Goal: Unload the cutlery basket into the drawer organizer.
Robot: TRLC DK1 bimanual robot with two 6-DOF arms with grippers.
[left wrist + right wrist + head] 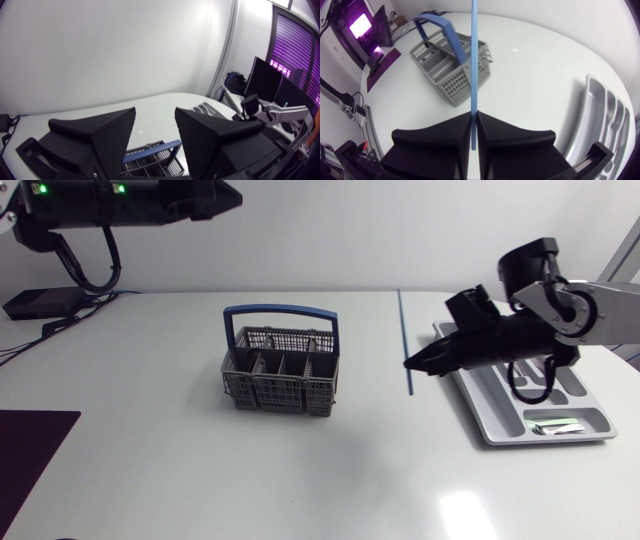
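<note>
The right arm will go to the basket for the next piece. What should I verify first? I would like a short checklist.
1. Right gripper empty: not ok, it holds a thin blue piece.
2. Right gripper opened for the grasp: not ok, it is shut.
3. Cutlery basket upright, handle up: ok.
4. Table between right gripper and basket free: ok.
5. Left gripper apart from the basket: ok, open and empty.
6. Drawer organizer has free compartments: ok; one piece lies in an end compartment.

A white desk [200, 470] lies below a thin blue piece held in the right gripper. A dark mat [30, 455], perhaps purple, covers one near corner. Soft glare [468, 508] sheens the surface.
</note>
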